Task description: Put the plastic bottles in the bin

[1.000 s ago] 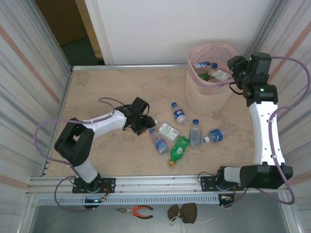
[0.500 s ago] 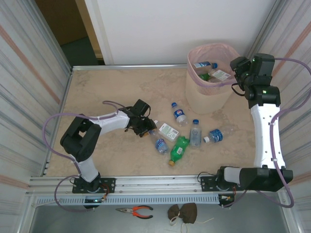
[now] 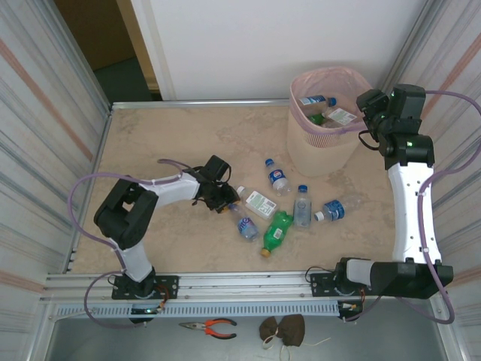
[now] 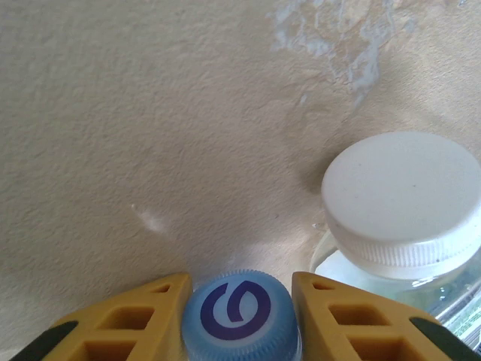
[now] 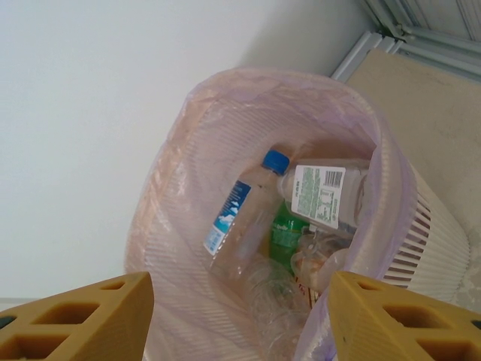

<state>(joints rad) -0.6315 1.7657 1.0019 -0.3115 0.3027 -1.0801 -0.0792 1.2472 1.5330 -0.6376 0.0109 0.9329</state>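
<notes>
Since a second ago my left gripper [image 3: 222, 196] has slid down toward the plastic bottles [image 3: 279, 226] scattered mid-table; my right arm has barely shifted. Left wrist view: both fingers press against the blue cap [image 4: 239, 312] of a clear bottle [image 3: 246, 222] lying on the table [image 3: 150, 135], a white-capped bottle [image 4: 402, 195] just beside it. I judge the neck the surest hold. My right gripper [image 5: 240, 312] hangs wide apart and empty over the bin [image 5: 425, 233], which holds several bottles

Bare tabletop [image 3: 150, 143] leftward; white-capped bottle [image 4: 402, 195] just beside blue-capped bottle [image 4: 239, 316] in left claw [image 4: 239, 284]
</notes>
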